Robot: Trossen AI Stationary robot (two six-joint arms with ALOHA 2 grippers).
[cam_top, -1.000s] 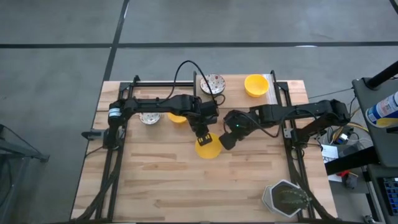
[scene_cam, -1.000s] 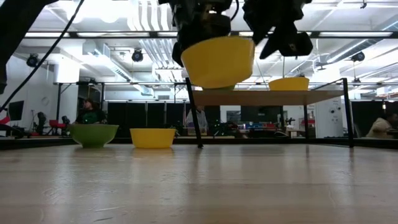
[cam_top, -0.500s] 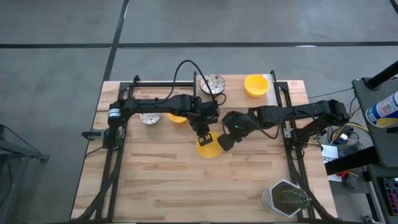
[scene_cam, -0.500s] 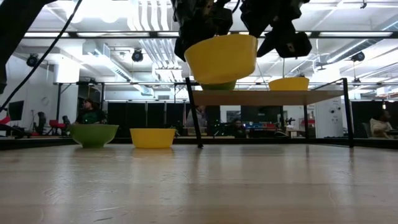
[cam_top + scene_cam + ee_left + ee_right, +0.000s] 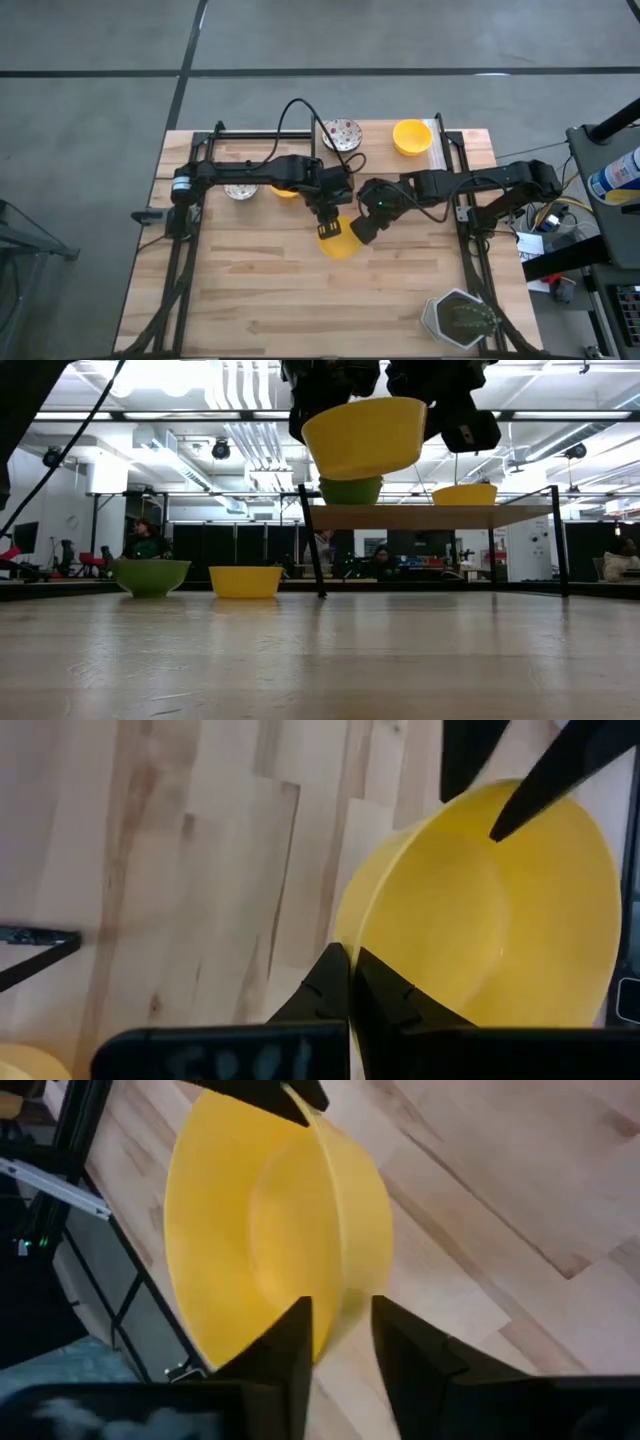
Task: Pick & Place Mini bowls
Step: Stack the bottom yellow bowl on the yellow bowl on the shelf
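Observation:
A plain yellow mini bowl [image 5: 340,242] hangs in the air over the middle of the table, tilted. My left gripper [image 5: 328,222] is shut on its rim. My right gripper [image 5: 342,1342] is open, one finger inside the opposite rim and one outside; I cannot tell whether they touch it. Another yellow bowl [image 5: 285,190] and a speckled bowl [image 5: 240,190] rest on their bases on the table under the left arm. A speckled bowl [image 5: 342,133] and a yellow bowl [image 5: 410,135] sit on the raised shelf at the far edge. My left gripper pinches the yellow bowl's rim [image 5: 345,948] on the side toward the far-left, one finger inside [image 5: 385,995] the bowl and one outside [image 5: 325,985]. The fingers come from above, pointing down. The bowl is lifted clear of the table and tilted, its right side higher [image 5: 415,410].
A grey hexagonal plant pot [image 5: 460,320] stands at the near right corner. Black frame rails [image 5: 462,210] run along both sides of the table. The near half of the wooden top [image 5: 270,300] is bare.
The left gripper has raised the yellow bowl a little and carried it toward the right gripper, tipping it so that its right side stands higher. The bowl's rim has come in between the right gripper's open fingers.

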